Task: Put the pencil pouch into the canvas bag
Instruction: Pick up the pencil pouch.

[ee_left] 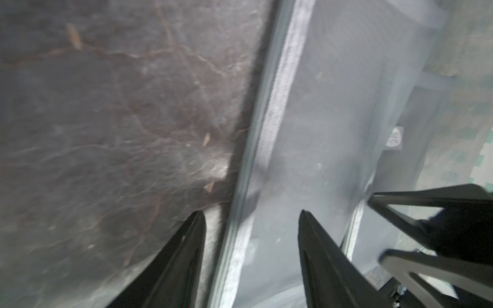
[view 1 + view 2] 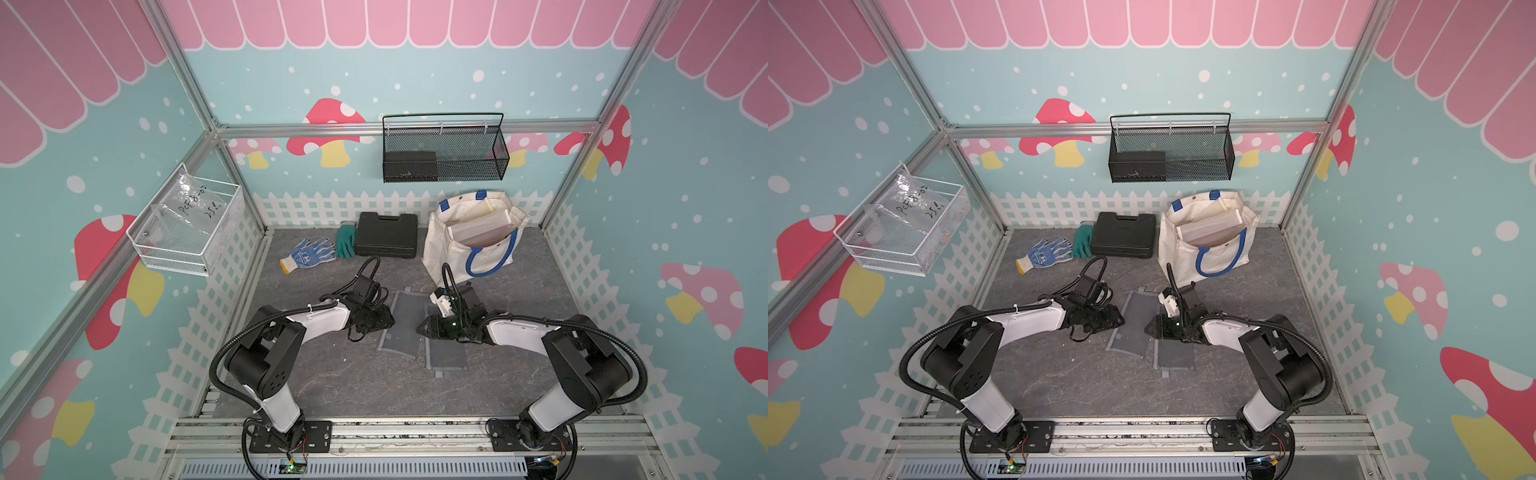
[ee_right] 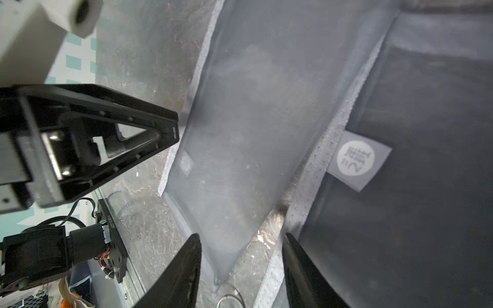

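The pencil pouch (image 2: 405, 324) (image 2: 1133, 322) is a flat pale-grey mesh pouch lying mid-table between both arms. A darker grey pouch (image 2: 449, 355) (image 3: 413, 213) with a round logo tag lies against its right edge. My left gripper (image 2: 390, 322) (image 1: 252, 213) is open at table level, its fingers straddling the pouch's zip edge (image 1: 266, 133). My right gripper (image 2: 420, 328) (image 3: 241, 236) is open too, with a corner of the pale pouch (image 3: 253, 106) and bare table between its fingers. The cream canvas bag (image 2: 473, 237) (image 2: 1204, 243) with blue handles stands open at the back right, a flat whitish thing inside.
A black hard case (image 2: 387, 235) lies at the back next to a green glove (image 2: 345, 241) and a blue-white glove (image 2: 309, 253). A black mesh basket (image 2: 444, 149) hangs on the back wall, and a white wire basket (image 2: 187, 224) on the left wall.
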You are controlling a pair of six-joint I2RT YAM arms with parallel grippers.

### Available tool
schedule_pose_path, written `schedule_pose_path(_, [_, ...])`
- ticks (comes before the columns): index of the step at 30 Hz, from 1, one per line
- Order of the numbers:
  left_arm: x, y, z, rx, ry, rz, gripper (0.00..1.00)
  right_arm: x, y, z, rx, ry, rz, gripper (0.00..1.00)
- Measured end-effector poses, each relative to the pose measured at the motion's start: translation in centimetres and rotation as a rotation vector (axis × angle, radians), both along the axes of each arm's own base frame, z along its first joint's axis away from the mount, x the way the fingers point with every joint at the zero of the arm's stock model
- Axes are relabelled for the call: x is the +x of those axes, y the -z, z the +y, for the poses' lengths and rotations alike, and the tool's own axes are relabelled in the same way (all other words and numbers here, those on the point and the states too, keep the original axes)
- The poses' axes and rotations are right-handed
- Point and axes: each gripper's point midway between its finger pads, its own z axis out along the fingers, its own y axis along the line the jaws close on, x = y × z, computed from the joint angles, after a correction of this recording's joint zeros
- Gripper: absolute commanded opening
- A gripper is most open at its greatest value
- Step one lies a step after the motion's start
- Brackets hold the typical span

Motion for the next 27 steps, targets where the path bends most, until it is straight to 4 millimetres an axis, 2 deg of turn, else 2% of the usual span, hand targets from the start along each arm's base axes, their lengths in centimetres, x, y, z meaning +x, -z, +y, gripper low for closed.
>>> schedule_pose_path(3, [-0.6, 0.0, -1.7, -0.018, 0.028, -0.010, 0.48, 0.4, 0.0, 0.6, 0.025, -0.007, -0.002, 0.51])
schedule_pose_path(5, [-1.0, 0.1, -2.5, -0.032, 0.032, -0.012, 0.41, 0.5, 0.0, 0.8, 0.038, -0.009, -0.002, 0.50])
schedule_pose_path(7, [-1.4, 0.3, -2.8, -0.041, 0.031, -0.009, 0.21, 0.6, -0.1, 1.1, 0.055, -0.009, -0.003, 0.50])
schedule_pose_path(8, [-1.6, 0.5, -2.9, -0.044, 0.027, -0.002, 0.15, 0.7, -0.1, 1.2, 0.061, -0.007, -0.003, 0.50])
schedule_pose_path(10, [-2.0, 0.8, -2.8, -0.045, 0.022, 0.011, 0.05, 0.8, -0.3, 1.3, 0.073, -0.007, -0.006, 0.49])
schedule_pose_path(12, [-2.2, 1.0, -2.8, -0.047, 0.019, 0.018, 0.00, 0.9, -0.5, 1.5, 0.083, -0.007, -0.011, 0.45])
schedule_pose_path(18, [-2.6, -0.1, -2.6, -0.070, 0.021, 0.002, 0.00, 1.0, -1.7, 1.5, 0.100, 0.002, -0.034, 0.18])
schedule_pose_path(19, [-2.8, -0.5, -2.6, -0.079, 0.023, -0.004, 0.00, 1.1, -2.1, 1.5, 0.102, 0.003, -0.042, 0.13])
schedule_pose_path(24, [-3.0, -3.6, -2.5, -0.122, 0.031, -0.059, 0.00, 1.0, -4.0, 1.4, 0.114, -0.004, -0.076, 0.00])
schedule_pose_path(25, [-3.0, -4.3, -2.5, -0.130, 0.034, -0.073, 0.05, 0.9, -4.5, 1.3, 0.114, -0.004, -0.084, 0.00])
schedule_pose_path(26, [-3.1, -5.0, -2.4, -0.136, 0.037, -0.084, 0.14, 0.9, -5.1, 1.3, 0.117, -0.004, -0.092, 0.00])
schedule_pose_path(27, [-3.2, -5.6, -2.4, -0.140, 0.043, -0.096, 0.28, 0.9, -5.9, 1.3, 0.123, -0.005, -0.104, 0.00])
